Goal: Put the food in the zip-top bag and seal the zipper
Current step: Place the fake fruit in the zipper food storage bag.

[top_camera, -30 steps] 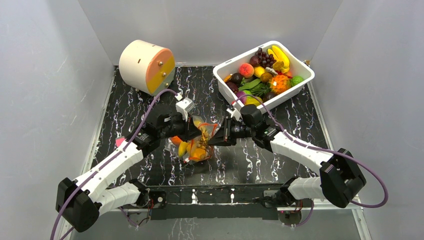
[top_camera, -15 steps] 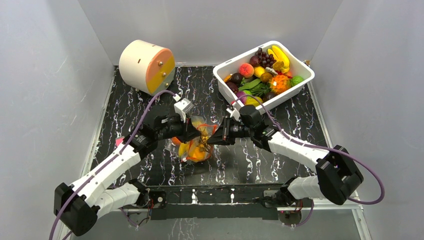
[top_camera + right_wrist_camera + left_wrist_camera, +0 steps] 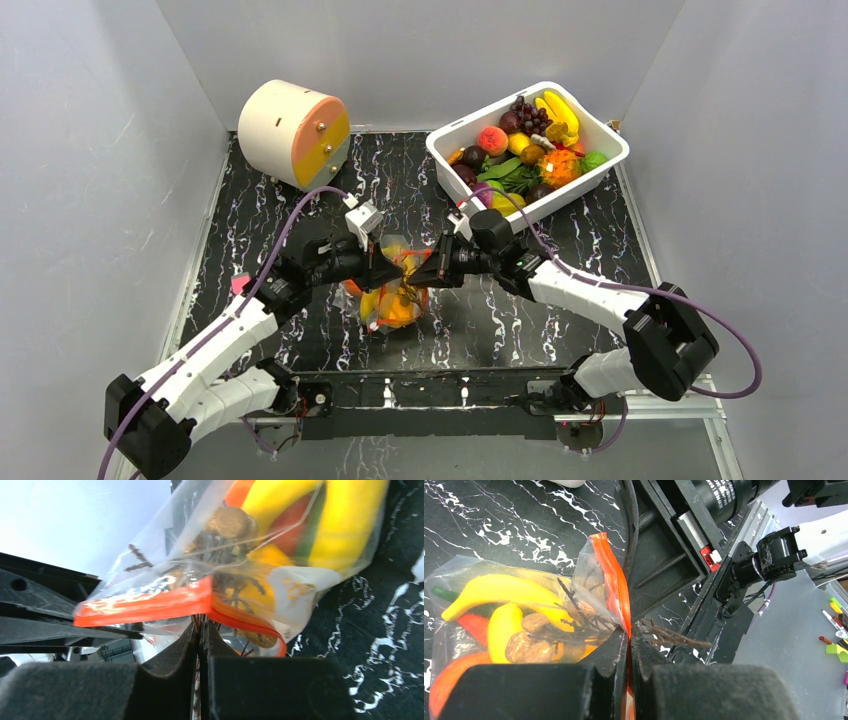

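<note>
Since sealing seems the aim, we list one clear crinkly zip-top bag [image 3: 395, 300] of yellow plastic toy bananas [image 3: 499, 590], over the black marbled table [image 3: 480, 322], left gripper [image 3: 629, 637] clamped on its orange-red zipper strip [image 3: 610, 575] and right gripper on the brown twigs at its mouth.

We see a black tabletop [image 3: 610, 235] veined with white, boxed in by pale grey walls [image 3: 90, 150] on three sides.

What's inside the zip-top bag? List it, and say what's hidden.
Through the clear zip-top bag: yellow bananas, a red-orange piece, a green piece and brown lumps on twigs. The left fingers cover its lower part, so anything there is hidden.
</note>
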Robot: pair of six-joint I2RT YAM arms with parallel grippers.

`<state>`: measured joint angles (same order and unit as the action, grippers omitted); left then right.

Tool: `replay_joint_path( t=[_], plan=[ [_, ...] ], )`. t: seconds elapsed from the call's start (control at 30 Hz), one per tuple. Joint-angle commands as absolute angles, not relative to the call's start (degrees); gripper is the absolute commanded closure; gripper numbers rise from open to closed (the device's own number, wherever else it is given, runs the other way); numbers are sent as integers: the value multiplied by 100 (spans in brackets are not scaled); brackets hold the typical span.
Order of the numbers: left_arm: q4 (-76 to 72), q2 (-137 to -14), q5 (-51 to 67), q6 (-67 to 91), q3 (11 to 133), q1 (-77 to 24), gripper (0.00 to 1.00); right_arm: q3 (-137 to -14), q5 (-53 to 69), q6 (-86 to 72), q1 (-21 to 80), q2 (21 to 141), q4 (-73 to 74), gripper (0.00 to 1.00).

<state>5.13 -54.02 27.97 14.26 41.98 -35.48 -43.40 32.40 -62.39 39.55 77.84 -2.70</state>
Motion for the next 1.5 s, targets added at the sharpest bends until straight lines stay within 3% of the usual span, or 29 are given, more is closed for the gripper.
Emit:
replay_joint_path(
  t=[0.0, 0.6, 1.27, 1.37, 1.47],
  plan=[
    [192, -5304, 3089, 1301, 4143, -3568, 100, -4756, 2890, -6520, 4226, 7787, -781, 100],
    [-460, -5259, 3426, 1966, 4153, -3568, 100, -4432, 1228, -6350, 4508, 7899, -1324, 100],
    [-387, -5088, 3286, 1818, 4000, -3568, 100, -4832, 1039, -5926, 4509, 8425, -1729, 100],
    [-261, -5088, 2915, 1721, 4018, -3568, 100, -4896, 1337, -5963, 4512, 8647, -1792, 95],
    [21, -5134, 2408, 1641, 4124, -3569, 100, -5124, 1535, -5605, 4512, 8700, -1315, 80]
  ],
)
